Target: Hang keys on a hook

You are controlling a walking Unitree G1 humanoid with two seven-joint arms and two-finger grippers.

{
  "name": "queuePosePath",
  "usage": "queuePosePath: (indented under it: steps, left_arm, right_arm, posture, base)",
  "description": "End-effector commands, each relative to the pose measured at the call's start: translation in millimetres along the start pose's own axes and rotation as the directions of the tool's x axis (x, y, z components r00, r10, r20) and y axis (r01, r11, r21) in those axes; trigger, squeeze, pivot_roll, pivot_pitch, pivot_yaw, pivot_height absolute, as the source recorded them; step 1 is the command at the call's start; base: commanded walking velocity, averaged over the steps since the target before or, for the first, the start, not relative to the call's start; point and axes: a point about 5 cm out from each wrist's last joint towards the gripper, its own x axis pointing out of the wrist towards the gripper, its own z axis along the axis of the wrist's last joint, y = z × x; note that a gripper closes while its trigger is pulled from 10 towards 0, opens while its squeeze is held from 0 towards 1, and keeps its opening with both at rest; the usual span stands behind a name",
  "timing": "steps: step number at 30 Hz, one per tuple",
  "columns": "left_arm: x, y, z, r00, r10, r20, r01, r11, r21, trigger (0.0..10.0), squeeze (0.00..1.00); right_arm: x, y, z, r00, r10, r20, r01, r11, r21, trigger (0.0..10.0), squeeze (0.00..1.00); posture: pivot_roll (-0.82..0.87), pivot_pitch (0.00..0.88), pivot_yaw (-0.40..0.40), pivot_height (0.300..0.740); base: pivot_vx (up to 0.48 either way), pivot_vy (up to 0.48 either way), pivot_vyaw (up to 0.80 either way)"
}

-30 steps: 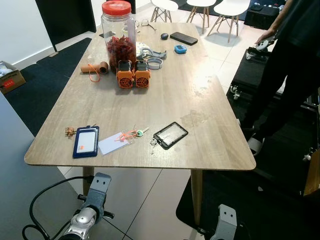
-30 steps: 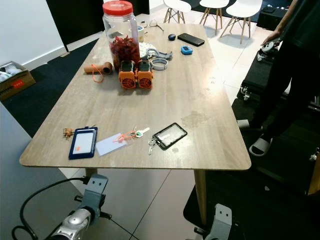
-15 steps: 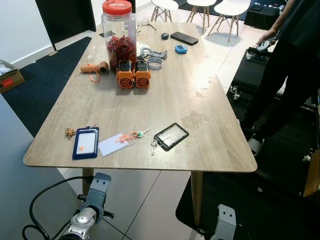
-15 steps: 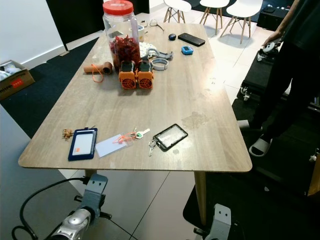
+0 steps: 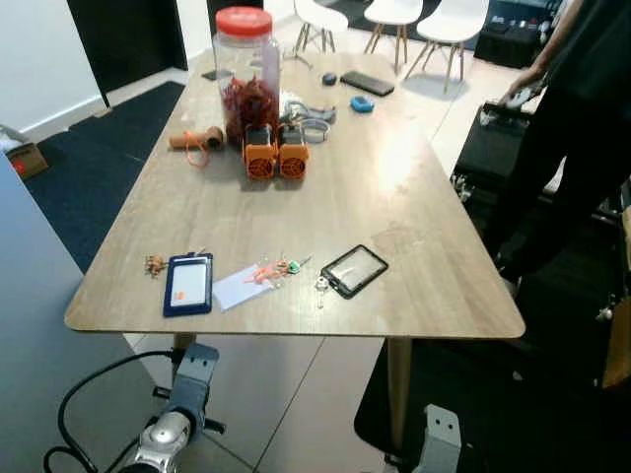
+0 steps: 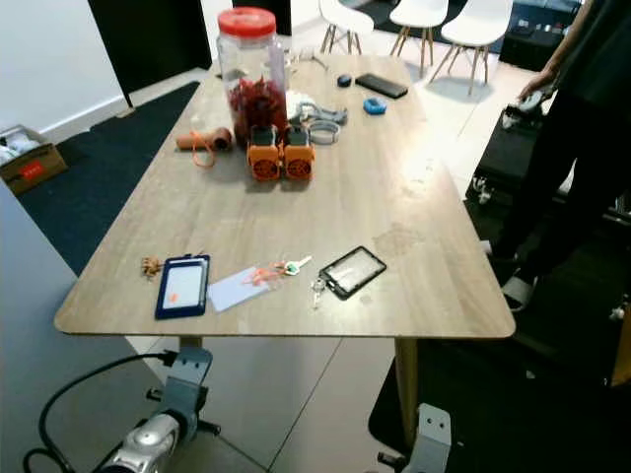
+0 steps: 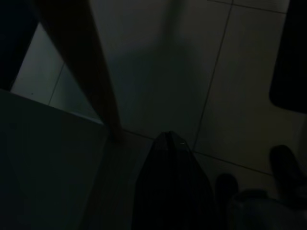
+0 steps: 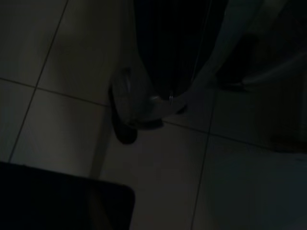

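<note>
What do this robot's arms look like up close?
The left arm is silver metal, with a rounded joint, a grey boxy bracket above it and a black cable looping out to one side. The right arm shows a similar grey bracket. In the dim wrist views each tool is black: left tool, right tool.

On the counter (image 5: 394,197): 1 jar (image 5: 247,61), 2 orange packs (image 5: 276,157), 1 blue card holder (image 5: 188,284), 1 phone (image 5: 368,83); beyond, 3 white chairs (image 5: 392,12).

We are viewing a wooden table (image 5: 394,187) standing on pale tiles (image 5: 286,414), white chairs (image 5: 454,20) waiting beyond.
</note>
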Motion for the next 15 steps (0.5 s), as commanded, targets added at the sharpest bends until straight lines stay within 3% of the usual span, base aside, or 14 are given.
queuePosePath:
  steps: [1,12,15]
  left_arm:
    - [-0.2,-0.6,-0.9,1.000,-0.001,0.000,0.001,1.000,-0.008,10.0,0.00]
    - [0.6,-0.1,2.5,1.000,0.002,0.012,-0.002,1.000,-0.011,10.0,0.00]
    - [0.9,-3.4,3.7,1.000,-0.026,0.017,0.025,0.999,0.041,10.0,0.00]
  right_arm:
    - [-0.7,-2.9,-1.9,1.000,-0.012,-0.006,0.012,1.000,-0.004,10.0,0.00]
    - [-0.8,-3.3,-2.8,1.000,-0.014,-0.009,0.014,1.000,-0.001,10.0,0.00]
    - [-0.7,-4.0,-1.7,1.000,-0.014,-0.008,0.014,1.000,-0.001,10.0,0.00]
  posture:
    - [0.09,0.031,-0.032,0.740]
    - [0.09,0.038,-0.029,0.740]
    - [0.09,0.040,-0.030,0.740]
  base:
    - [0.000,0.000,0.00]
    - [0.000,0.000,0.00]
    - [0.000,0.000,0.00]
